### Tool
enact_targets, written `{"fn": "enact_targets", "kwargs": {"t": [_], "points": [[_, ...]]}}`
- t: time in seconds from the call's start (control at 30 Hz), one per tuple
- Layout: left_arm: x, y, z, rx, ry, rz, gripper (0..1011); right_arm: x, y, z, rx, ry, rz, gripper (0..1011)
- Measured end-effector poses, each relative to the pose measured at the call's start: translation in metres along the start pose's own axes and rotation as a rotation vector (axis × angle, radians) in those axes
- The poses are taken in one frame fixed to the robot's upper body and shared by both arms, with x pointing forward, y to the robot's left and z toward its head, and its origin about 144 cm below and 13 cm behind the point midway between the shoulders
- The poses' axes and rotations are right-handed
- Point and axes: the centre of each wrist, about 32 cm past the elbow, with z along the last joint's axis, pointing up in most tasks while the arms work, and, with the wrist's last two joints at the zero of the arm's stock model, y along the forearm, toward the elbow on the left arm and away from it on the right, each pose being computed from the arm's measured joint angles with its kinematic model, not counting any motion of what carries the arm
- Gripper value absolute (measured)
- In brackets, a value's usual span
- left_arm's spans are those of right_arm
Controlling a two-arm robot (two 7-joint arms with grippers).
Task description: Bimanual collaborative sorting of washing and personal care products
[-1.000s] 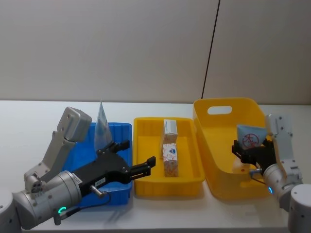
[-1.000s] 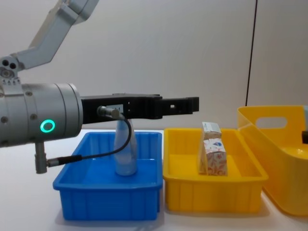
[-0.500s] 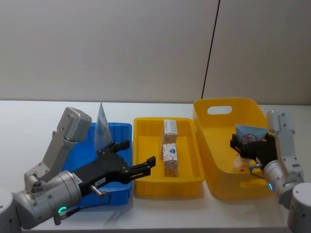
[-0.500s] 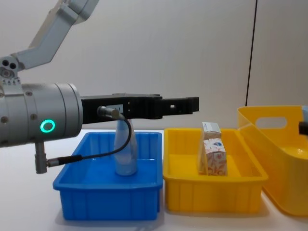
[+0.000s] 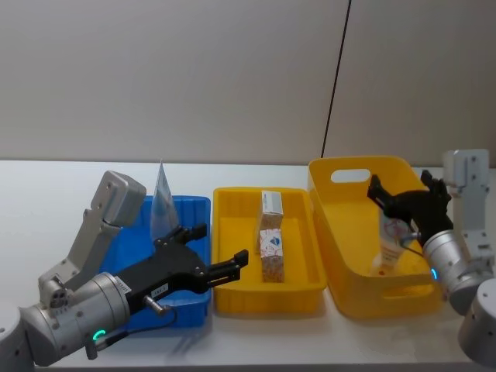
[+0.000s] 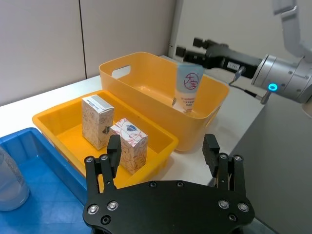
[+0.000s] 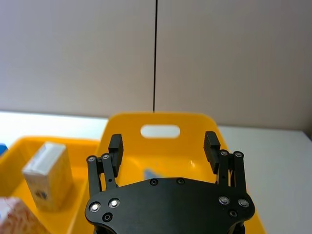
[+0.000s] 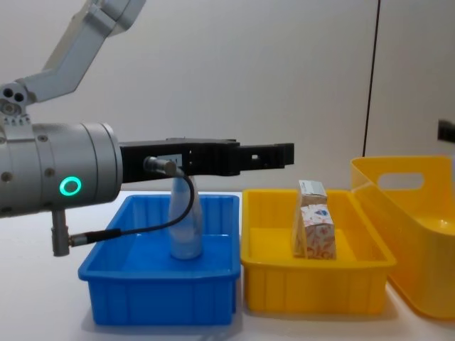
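Note:
A pale-blue squeeze tube (image 5: 393,239) with red-and-white print stands free on its cap inside the deep yellow basket (image 5: 346,232), also seen as the tube (image 6: 189,87). My right gripper (image 5: 403,198) hovers open just above it; its wrist view shows the open gripper (image 7: 163,144) over the tube's tip (image 7: 148,174). Two small cartons (image 5: 270,232) stand in the shallow yellow tray (image 5: 232,291), one cream (image 6: 96,122), one white with orange-red pattern (image 6: 129,149). My left gripper (image 5: 225,242) hangs open and empty over the seam between blue bin and tray.
A translucent tube (image 8: 186,227) stands upright in the blue bin (image 8: 156,291) at the left. The bin, tray and basket sit side by side on the white table (image 5: 46,194). A wall rises close behind them.
My right gripper has opened, let go of the pale-blue tube and risen; the tube now stands by itself in the basket. The left arm has not moved.

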Motion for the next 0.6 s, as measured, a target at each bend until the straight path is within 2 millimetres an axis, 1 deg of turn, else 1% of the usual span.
{"fn": "enact_targets", "kwargs": {"t": [0.33,0.6], "points": [[0.000,0.000,0.000,0.000,0.000,0.000,1001,0.001,0.000,0.016,0.102,0.037,0.011,1002],[0.000,0.000,0.000,0.000,0.000,0.000,1001,0.001,-0.002,0.020,0.126,0.048,0.018,1002]]}}
